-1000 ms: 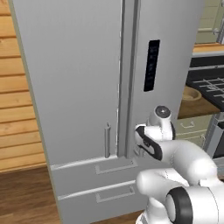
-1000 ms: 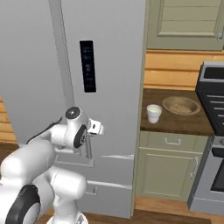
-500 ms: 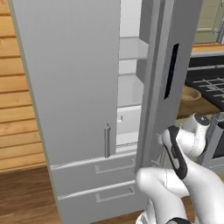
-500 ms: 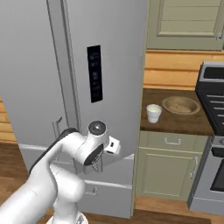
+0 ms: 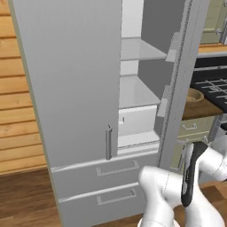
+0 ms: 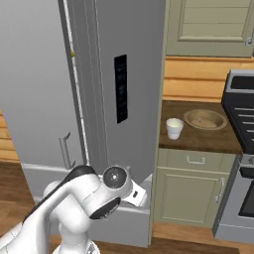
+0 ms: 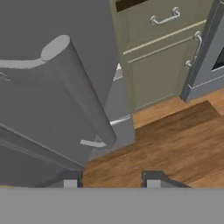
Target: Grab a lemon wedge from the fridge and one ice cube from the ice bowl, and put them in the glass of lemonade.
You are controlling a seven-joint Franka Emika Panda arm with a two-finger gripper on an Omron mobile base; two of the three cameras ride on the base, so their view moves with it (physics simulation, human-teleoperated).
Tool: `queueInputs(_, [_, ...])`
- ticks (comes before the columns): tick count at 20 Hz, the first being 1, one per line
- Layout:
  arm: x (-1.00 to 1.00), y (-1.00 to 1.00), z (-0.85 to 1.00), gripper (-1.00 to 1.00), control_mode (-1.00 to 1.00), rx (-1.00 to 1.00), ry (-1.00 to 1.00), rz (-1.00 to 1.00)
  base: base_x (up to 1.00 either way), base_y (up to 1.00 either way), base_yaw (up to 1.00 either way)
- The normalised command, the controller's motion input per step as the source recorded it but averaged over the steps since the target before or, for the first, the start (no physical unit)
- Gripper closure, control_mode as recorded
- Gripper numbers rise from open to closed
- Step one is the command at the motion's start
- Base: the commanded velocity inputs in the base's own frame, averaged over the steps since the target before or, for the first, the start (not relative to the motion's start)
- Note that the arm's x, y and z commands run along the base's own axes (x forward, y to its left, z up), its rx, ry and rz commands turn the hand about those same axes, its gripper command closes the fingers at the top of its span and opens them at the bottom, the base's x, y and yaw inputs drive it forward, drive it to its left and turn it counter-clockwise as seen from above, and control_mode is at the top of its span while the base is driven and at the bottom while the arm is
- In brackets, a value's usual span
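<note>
The grey fridge (image 5: 71,88) has its right door (image 6: 129,89), the one with the dark panel, swung wide open, baring white shelves (image 5: 137,93). A tiny yellow spot (image 6: 73,53) shows in the gap beside the door; it is too small to tell whether it is the lemon wedge. In the hand view my gripper (image 7: 111,179) is open, low by the door's bottom, with the door's bar handle (image 7: 83,92) just ahead of the tips and nothing between them. The glass of lemonade (image 6: 174,128) and the ice bowl (image 6: 205,119) stand on the dark counter to the right.
Beige-green cabinet doors (image 6: 191,191) sit under the counter (image 6: 198,141), and a stove (image 6: 243,114) stands further right. The open door reaches out between the fridge interior and the counter. Fridge drawers (image 5: 102,177) lie below, with wooden floor (image 7: 175,140) under the hand.
The fridge's right door has swung from shut to wide open. My hand travelled with it, down and to the right, and the handle now lies ahead of the fingertips.
</note>
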Motion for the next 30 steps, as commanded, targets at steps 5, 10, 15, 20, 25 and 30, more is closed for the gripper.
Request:
queueInputs(5, [-0.93, 0.03, 1.00, -1.00, -1.00, 0.00, -0.09, 0.00, 0.00, 0.00, 0.00])
queueInputs(10, [-0.62, 0.25, 1.00, -1.00, -1.00, 0.00, -0.01, 0.00, 0.00, 0.00, 0.00])
queueInputs(15, [-0.45, 0.43, 1.00, -1.00, -1.00, -0.01, 0.02, 0.00, 0.00, 0.00, 0.00])
queueInputs(20, [-0.30, 0.65, 1.00, -1.00, -1.00, -0.08, 0.13, 0.00, 0.00, 0.00, 0.00])
queueInputs(25, [-0.01, 0.93, 1.00, -1.00, -1.00, -0.16, 0.20, 0.00, 0.00, 0.00, 0.00])
queueInputs(30, [0.55, 0.64, 0.21, -1.00, -1.00, -0.29, 0.27, -0.03, 0.00, 0.00, 0.00])
